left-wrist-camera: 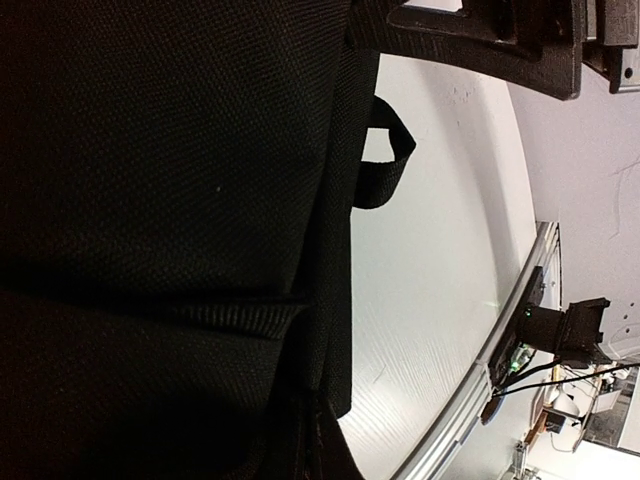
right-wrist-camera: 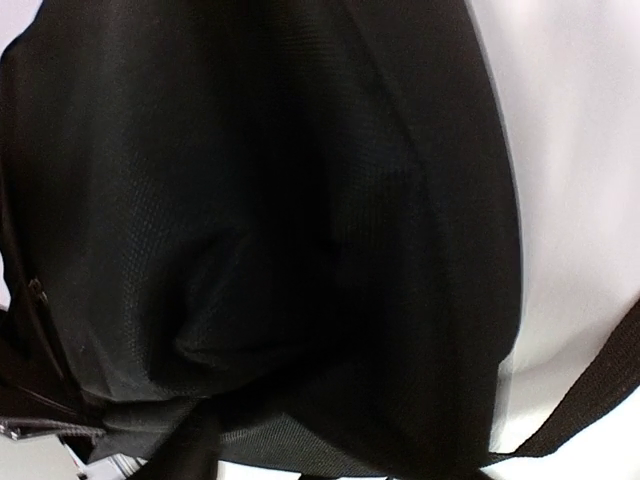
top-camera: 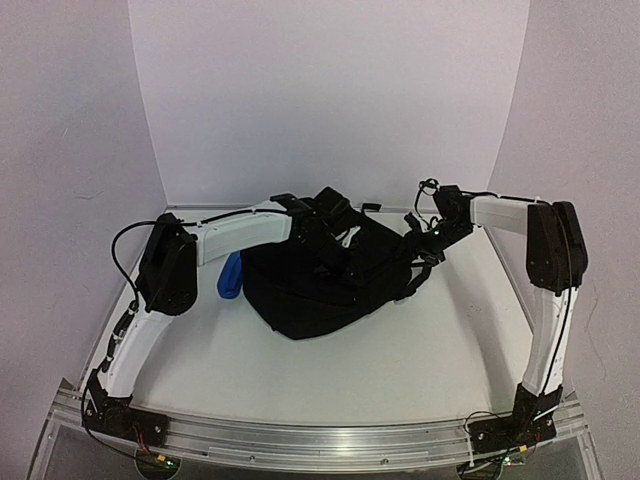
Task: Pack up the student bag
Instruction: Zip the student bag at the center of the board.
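1. Top ext.: student bag point(top-camera: 320, 290) lies mid-table point(top-camera: 400, 350), blue item point(top-camera: 230, 275) just beside it. L fingers point(top-camera: 325, 240) and R fingers point(top-camera: 428, 240) meet its right half, prob. to spread the opening.
2. L wrist: bag fabric fills left half of view; fingers closed, pinch unconfirmed.
3. R wrist: mostly fabric; finger state cannot be told.

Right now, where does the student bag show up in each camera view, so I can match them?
Top external: the student bag sits near the middle of the picture.
Left wrist: the student bag fills the left half, seen from very close.
Right wrist: the student bag fills most of the frame, blurred.
Shared landmark: the white table, and it seems to be the white at the right wrist view's right side too.
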`<action>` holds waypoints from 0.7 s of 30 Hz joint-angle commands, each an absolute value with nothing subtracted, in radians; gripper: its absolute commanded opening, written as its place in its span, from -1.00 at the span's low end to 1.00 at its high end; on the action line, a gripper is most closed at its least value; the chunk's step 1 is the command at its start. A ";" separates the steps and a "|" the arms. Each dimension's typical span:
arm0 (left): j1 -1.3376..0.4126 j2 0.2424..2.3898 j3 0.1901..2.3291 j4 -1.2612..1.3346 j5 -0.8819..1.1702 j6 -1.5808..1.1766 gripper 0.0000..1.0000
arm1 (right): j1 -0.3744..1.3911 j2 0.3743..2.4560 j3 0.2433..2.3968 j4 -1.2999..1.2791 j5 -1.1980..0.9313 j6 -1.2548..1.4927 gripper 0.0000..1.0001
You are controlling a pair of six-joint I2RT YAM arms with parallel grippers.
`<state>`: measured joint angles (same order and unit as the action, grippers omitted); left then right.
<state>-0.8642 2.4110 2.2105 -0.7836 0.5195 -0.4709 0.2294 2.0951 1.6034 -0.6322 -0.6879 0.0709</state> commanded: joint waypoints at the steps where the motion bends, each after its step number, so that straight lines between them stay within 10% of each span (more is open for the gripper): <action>1: -0.871 2.243 2.111 -0.797 0.533 -0.443 -1.00 | 0.234 2.143 1.676 -0.594 -0.589 0.099 -0.28; 5: -0.873 2.153 1.981 -0.801 0.542 -0.433 -0.99 | 0.230 2.179 1.712 -0.581 -0.561 0.119 -1.00; 21: -0.876 1.979 1.751 -0.785 0.589 -0.426 -1.00 | 0.133 2.295 1.968 -0.551 -0.478 0.139 -1.00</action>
<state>-0.8707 2.0383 1.7556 -0.7802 0.5586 -0.4423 0.1966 2.2722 1.8632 -0.6194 -0.5836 0.1329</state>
